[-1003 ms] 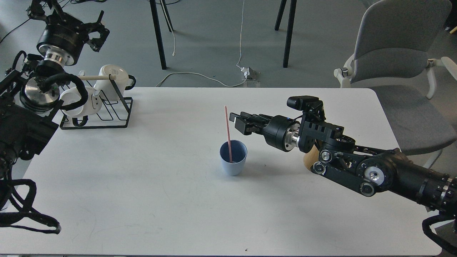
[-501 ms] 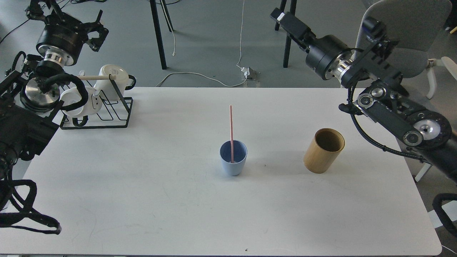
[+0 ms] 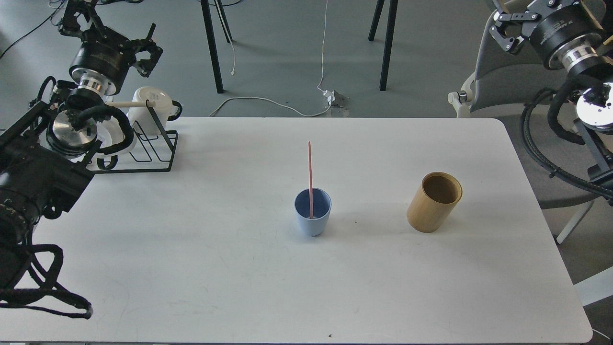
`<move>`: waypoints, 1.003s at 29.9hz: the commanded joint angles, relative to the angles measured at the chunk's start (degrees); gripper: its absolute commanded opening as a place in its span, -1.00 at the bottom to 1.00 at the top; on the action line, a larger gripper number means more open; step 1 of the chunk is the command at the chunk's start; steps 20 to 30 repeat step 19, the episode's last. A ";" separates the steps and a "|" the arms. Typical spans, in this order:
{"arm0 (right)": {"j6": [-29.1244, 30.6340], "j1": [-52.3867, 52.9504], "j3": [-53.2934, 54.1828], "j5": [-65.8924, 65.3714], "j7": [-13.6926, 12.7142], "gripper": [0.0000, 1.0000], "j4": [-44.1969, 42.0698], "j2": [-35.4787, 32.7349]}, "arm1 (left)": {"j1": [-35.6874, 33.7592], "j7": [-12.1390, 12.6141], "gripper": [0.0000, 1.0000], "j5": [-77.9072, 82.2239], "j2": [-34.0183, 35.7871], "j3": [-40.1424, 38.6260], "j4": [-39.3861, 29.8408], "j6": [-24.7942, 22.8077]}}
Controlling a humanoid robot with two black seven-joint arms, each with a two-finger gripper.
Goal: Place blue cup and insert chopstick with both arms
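Observation:
The blue cup (image 3: 312, 221) stands upright near the middle of the white table (image 3: 239, 287). The pink chopstick (image 3: 310, 172) stands in it, leaning on the rim and rising well above it. My left gripper (image 3: 112, 29) is raised at the far left, above the mug rack, with its fingers apart and empty. My right gripper (image 3: 527, 17) is raised at the top right corner, off the table, partly cut by the view's edge and holding nothing that shows. Both are far from the cup.
A tan bamboo cylinder (image 3: 433, 203) stands right of the cup. A black wire rack (image 3: 143, 153) with white mugs (image 3: 151, 108) sits at the table's back left. A grey chair (image 3: 517, 91) stands beyond the right corner.
My right arm has swung up and away from the cup to the top right corner, uncovering the bamboo cylinder. The chopstick stays in the cup. My left arm shifted slightly right.

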 commanded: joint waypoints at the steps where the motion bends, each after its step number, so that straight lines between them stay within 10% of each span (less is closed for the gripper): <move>1: 6.34 -0.04 0.20 5.33 -0.35 1.00 -8.25 0.46 | 0.03 0.37 0.99 -0.01 -0.06 -0.09 0.00 0.00; 7: 14.50 -0.47 0.38 13.77 -5.36 1.00 -11.60 2.39 | 0.03 -0.34 0.99 -0.09 -2.08 -0.27 0.00 0.00; 30: 14.50 -1.62 -0.58 14.04 -3.78 1.00 -11.43 4.07 | -0.23 -0.25 0.99 -0.09 -2.25 -0.09 0.00 0.00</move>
